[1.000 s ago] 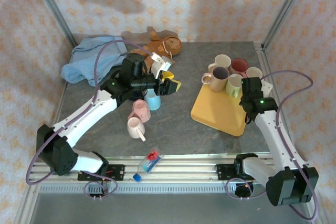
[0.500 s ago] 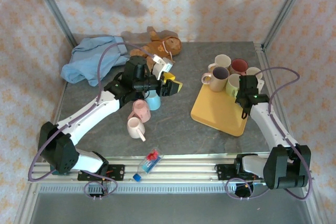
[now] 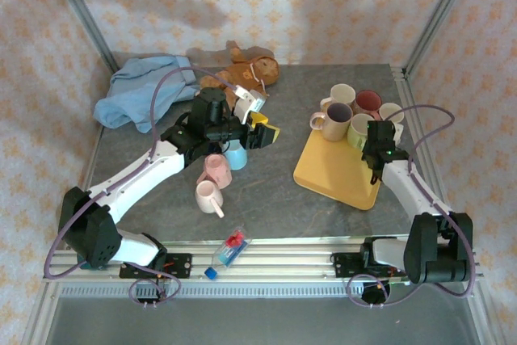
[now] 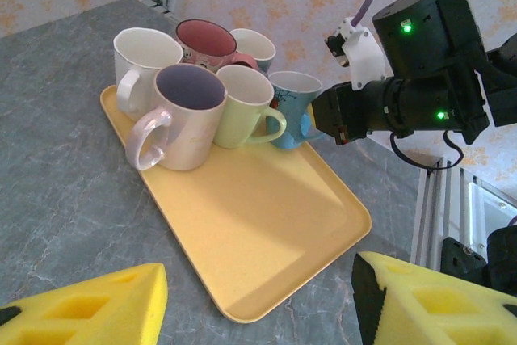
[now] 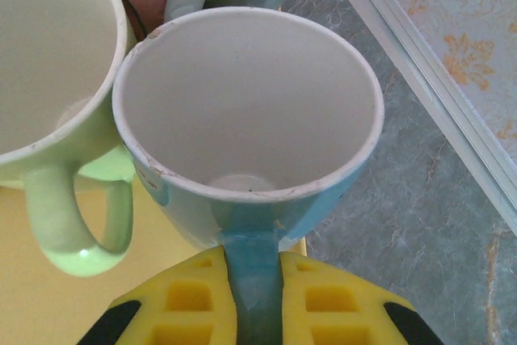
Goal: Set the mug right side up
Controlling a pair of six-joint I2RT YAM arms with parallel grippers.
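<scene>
A light blue mug point(image 5: 242, 111) with a white inside stands mouth up at the right edge of the yellow tray point(image 3: 331, 177). My right gripper point(image 5: 252, 313) is shut on its blue handle, its yellow pads on either side. From the left wrist view the same mug point(image 4: 292, 107) sits at the end of the mug cluster, with the right gripper's black body behind it. My left gripper point(image 3: 262, 132) hangs open over the table's middle, nothing between its fingers point(image 4: 81, 305).
Several mugs crowd the tray's far end: green point(image 4: 242, 107), lilac point(image 4: 182, 115), cream point(image 4: 141, 58), maroon point(image 4: 206, 42). Near the left arm, a small blue mug point(image 3: 235, 155) and two pink mugs point(image 3: 214, 170) rest on the table. A blue cloth point(image 3: 133, 98) and plush toy point(image 3: 250, 74) lie behind.
The right arm has swung its elbow outward and the gripper has shifted down and left with the mug. The left arm has barely moved.
</scene>
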